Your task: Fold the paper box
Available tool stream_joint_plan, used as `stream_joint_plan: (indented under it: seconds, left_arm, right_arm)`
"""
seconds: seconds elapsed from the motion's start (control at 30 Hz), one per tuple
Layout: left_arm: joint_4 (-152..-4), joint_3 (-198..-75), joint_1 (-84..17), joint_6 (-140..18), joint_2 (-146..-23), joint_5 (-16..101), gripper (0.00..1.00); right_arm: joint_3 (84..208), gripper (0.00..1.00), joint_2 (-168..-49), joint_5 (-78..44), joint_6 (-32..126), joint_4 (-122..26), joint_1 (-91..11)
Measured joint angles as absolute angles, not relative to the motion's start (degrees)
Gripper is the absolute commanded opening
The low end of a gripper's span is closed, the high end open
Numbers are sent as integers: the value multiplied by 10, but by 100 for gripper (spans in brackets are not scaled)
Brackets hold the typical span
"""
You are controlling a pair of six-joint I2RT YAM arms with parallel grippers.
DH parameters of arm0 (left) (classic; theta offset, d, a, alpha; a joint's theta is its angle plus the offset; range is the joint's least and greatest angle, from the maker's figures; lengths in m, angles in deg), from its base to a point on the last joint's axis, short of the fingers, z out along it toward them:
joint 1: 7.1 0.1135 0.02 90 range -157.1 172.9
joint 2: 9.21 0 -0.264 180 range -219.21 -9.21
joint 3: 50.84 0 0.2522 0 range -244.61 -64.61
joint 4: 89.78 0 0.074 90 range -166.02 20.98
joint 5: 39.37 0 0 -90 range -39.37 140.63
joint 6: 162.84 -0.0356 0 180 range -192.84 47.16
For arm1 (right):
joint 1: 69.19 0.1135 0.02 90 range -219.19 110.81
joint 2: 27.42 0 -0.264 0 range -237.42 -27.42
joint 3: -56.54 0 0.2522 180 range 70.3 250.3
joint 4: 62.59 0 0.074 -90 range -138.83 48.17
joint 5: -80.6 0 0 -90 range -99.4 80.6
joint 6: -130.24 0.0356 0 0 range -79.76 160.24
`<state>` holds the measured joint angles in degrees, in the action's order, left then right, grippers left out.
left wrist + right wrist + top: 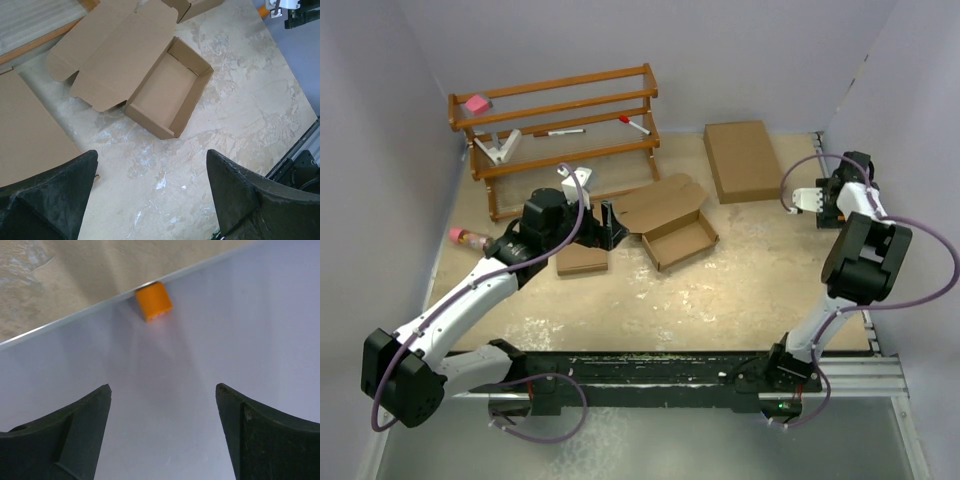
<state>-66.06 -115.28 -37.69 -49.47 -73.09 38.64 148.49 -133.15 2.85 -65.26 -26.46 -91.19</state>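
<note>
The paper box (678,238) lies mid-table as an open brown tray with its lid flap (658,202) spread flat behind it. In the left wrist view the tray (167,95) is upright and empty, with the notched lid (115,50) lying flat beyond it. My left gripper (610,226) hovers just left of the box, open (152,162), with only bare table between its fingers. My right gripper (848,172) is far off at the right wall, open (162,390), facing the lavender wall with nothing between its fingers.
A large flat brown box (742,160) lies at the back right. A smaller brown box (582,260) sits under my left wrist, its top (27,135) showing. A wooden rack (555,130) stands at the back left. An orange block (154,301) sits at the wall's foot.
</note>
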Motion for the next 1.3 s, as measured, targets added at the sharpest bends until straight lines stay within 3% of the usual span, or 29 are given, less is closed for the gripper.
stream_joint_plan:
  seconds: [0.8,1.3]
  left_arm:
    - [-676,-1153,-376,-468,-791,380,92]
    - [-676,-1153,-376,-466,-791,382,92]
  right_arm:
    - [1599,70,-1516,16,-742,-265,-930]
    - [1639,32,-1565,27,-740,-247,-930]
